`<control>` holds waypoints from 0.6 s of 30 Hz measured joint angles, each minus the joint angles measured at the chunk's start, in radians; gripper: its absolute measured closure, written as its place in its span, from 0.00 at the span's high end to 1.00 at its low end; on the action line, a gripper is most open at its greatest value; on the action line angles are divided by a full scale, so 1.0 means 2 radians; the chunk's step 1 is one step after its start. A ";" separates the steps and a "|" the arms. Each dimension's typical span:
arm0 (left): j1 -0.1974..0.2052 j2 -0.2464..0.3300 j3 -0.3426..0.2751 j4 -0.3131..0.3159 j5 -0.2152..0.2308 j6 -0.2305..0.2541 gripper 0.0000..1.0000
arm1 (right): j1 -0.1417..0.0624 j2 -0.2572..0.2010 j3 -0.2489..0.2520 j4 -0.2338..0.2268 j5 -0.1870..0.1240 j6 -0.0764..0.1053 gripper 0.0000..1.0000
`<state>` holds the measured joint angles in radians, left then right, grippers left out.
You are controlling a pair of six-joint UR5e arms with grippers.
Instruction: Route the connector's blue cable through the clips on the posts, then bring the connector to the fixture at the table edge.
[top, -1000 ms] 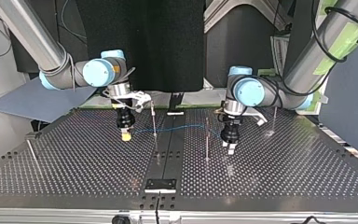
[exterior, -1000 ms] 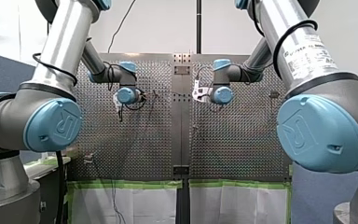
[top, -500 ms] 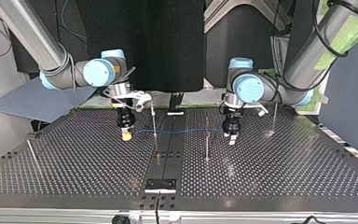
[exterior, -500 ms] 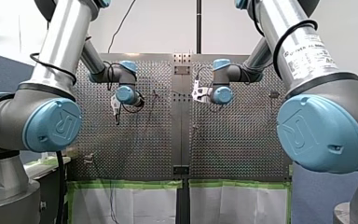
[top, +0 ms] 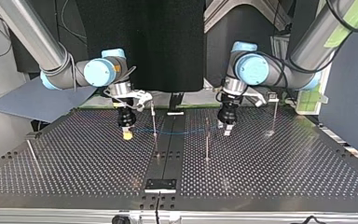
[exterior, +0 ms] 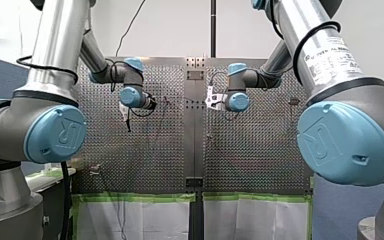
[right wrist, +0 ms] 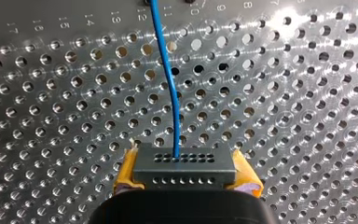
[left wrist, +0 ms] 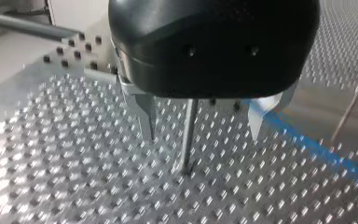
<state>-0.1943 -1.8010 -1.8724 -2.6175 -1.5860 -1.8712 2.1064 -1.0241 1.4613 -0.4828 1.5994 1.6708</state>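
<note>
Our right gripper [right wrist: 186,176] clamps the connector [right wrist: 185,164], cable [right wrist: 170,79] running straight ahead. Our left gripper [left wrist: 203,133], released, hangs just beside that cable.

Both arms are silver-grey tubes joined by dark grey housings with round light-blue caps [exterior: 55,135], each cap embossed with a UR logo. The left arm [exterior: 57,45] wears a black cable [exterior: 45,67] looped round its tube; in the top view green tape [top: 354,11] patches that tube. The right arm [exterior: 287,17] has its own black loop and a white label [exterior: 332,57] with black print. The left gripper [left wrist: 203,137] has a glossy black rounded body with 2 small screw holes and 2 bare metal fingers [left wrist: 147,114]. The right gripper [right wrist: 186,179] has a black body and yellow pads [right wrist: 127,175]
</note>
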 joint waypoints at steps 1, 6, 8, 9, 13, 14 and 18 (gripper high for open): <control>-0.001 0.002 -0.004 0.000 0.003 0.000 0.98 | 0.000 0.000 0.000 0.000 0.000 0.000 0.00; -0.006 0.005 -0.024 -0.001 0.010 -0.001 0.98 | 0.001 0.000 0.000 0.000 0.000 0.000 0.00; -0.010 0.008 -0.031 -0.001 0.012 -0.001 0.98 | 0.001 0.000 0.000 0.000 0.000 0.000 0.00; -0.011 0.010 -0.035 -0.001 0.013 -0.001 0.98 | 0.001 0.000 0.000 0.000 0.000 0.000 0.00; -0.014 0.023 -0.050 0.000 0.014 -0.002 0.98 | 0.002 0.000 0.000 0.002 0.000 0.000 0.00; -0.014 0.028 -0.055 0.000 0.014 -0.004 0.98 | 0.002 0.000 0.000 0.002 0.000 0.000 0.00; -0.016 0.045 -0.073 0.000 0.015 -0.010 0.98 | 0.002 0.000 0.000 0.003 0.000 0.000 0.00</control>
<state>-0.2268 -1.7101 -2.0177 -2.6166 -1.5566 -1.8906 2.1098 -1.0241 1.4613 -0.4775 1.5989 1.6708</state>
